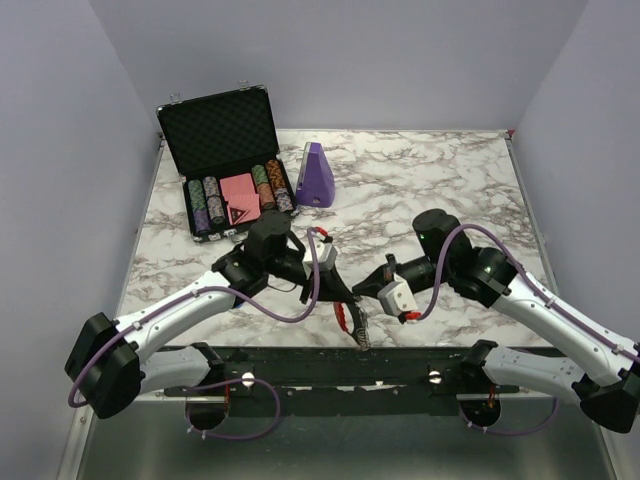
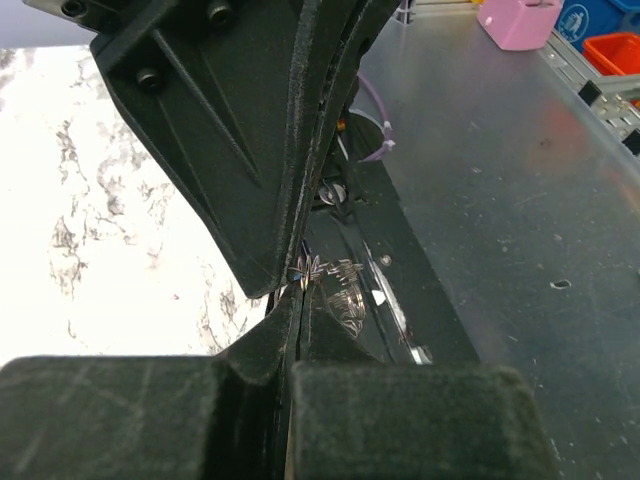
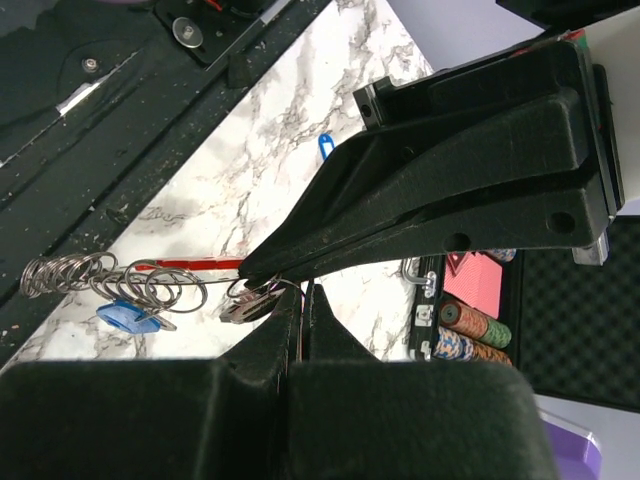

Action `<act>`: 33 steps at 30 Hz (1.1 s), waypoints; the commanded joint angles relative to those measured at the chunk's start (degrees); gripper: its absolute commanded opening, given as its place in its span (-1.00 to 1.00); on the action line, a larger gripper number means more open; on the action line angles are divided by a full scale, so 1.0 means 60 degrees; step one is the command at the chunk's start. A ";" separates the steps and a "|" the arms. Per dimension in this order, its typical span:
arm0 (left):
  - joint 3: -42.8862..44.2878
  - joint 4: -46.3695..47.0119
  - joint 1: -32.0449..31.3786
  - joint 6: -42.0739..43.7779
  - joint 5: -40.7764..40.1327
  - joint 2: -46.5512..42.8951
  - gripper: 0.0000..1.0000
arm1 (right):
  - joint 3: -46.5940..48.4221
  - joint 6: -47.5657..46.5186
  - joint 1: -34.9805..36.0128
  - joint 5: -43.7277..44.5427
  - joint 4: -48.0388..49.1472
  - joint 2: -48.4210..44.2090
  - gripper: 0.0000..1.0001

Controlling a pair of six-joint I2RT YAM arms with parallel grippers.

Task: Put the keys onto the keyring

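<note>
The keyring hangs between my two grippers near the table's front edge; its red arc (image 1: 345, 317) points down. In the right wrist view the red arc (image 3: 190, 264) and a row of silvery rings (image 3: 95, 280) show, with a blue-tagged key (image 3: 125, 317) hanging from them. My left gripper (image 1: 349, 296) is shut on the keyring's thin metal part; its jaws (image 2: 300, 295) pinch thin silvery loops (image 2: 335, 272) between their tips. My right gripper (image 1: 369, 287) is shut (image 3: 303, 290) on a silvery key (image 3: 248, 303) right at the left gripper's tip (image 3: 260, 268).
An open black case (image 1: 222, 125) with poker chips (image 1: 205, 203) stands at the back left, also in the right wrist view (image 3: 470, 325). A purple wedge (image 1: 316, 175) stands beside it. A small blue piece (image 3: 326, 143) lies on the marble. The black front rail (image 1: 320, 365) is just below the grippers.
</note>
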 commanded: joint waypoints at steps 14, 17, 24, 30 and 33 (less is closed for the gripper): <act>0.1632 -0.2890 -0.0088 0.2751 -0.0775 0.0209 -1.00 | -0.0007 0.0686 0.0032 0.0345 0.0696 -0.0288 -0.99; 0.1720 -0.2920 -0.0088 0.2781 -0.0908 0.0224 -1.00 | -0.0007 0.0759 0.0032 0.0331 0.0798 -0.0303 -0.99; 0.1793 -0.2978 -0.0074 0.2810 -0.1171 0.0209 -0.99 | -0.0022 0.0906 0.0032 0.0331 0.0828 -0.0361 -0.99; 0.1706 -0.2832 -0.0059 0.2723 -0.1362 0.0122 -0.95 | -0.0066 0.1008 0.0032 0.0375 0.0886 -0.0390 -0.99; 0.1647 -0.2744 -0.0030 0.2650 -0.1362 0.0034 -0.95 | -0.0081 0.1038 0.0032 0.0433 0.0916 -0.0405 -0.99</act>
